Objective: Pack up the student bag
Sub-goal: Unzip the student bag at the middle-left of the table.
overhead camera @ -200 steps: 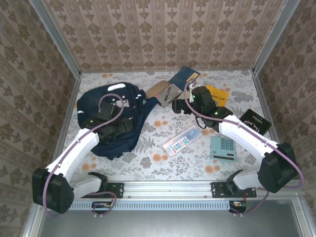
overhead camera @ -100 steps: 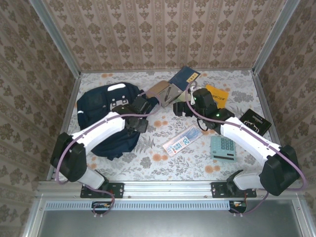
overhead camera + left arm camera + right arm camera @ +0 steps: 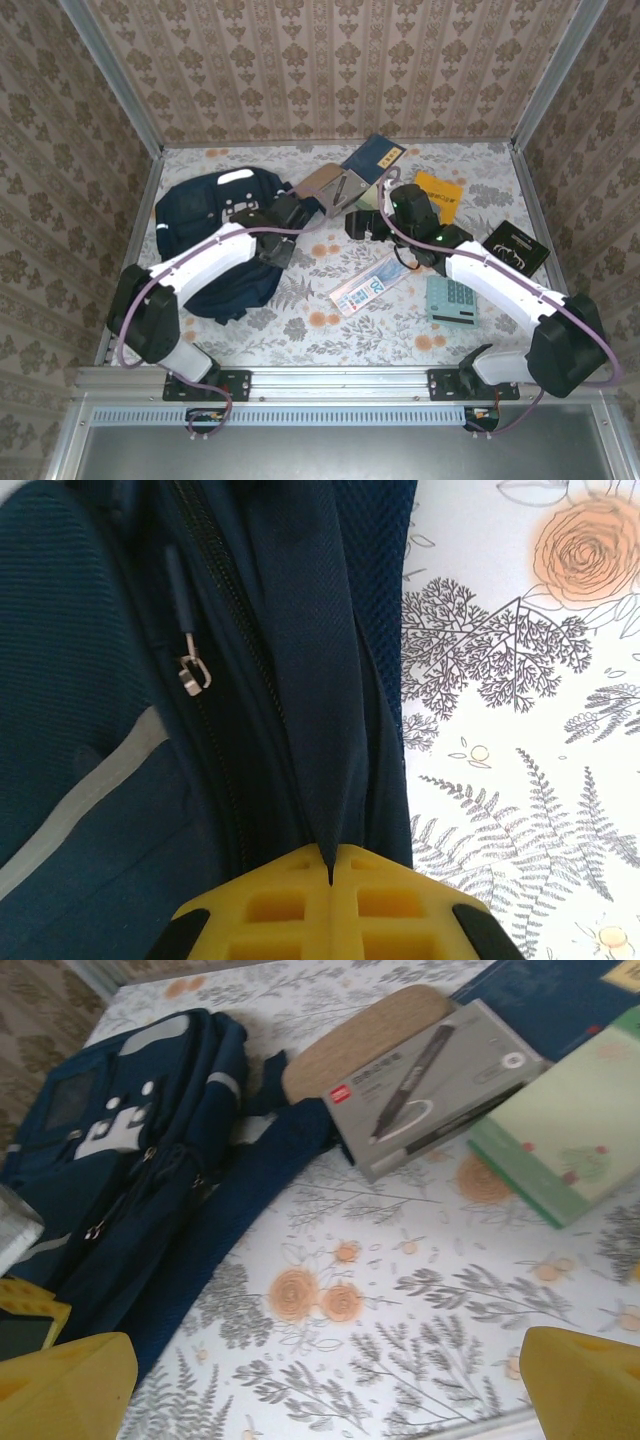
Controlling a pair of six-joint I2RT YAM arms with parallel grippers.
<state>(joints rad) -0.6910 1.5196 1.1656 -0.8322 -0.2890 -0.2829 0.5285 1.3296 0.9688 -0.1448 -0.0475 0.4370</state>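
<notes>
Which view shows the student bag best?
Top external: the whole student bag lies left on the table, the left arm crossing it. Right wrist gives its front with white patches and zips, cut at the frame edge. Left wrist gives a close-up of one zip, a fold pinched in the left hand.

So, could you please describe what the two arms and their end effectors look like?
Both the left arm and right arm have white link shells, black joints and a purple cable looped alongside. The left end effector and right end effector have yellow fingers, the left's moulded with square recesses.
</notes>
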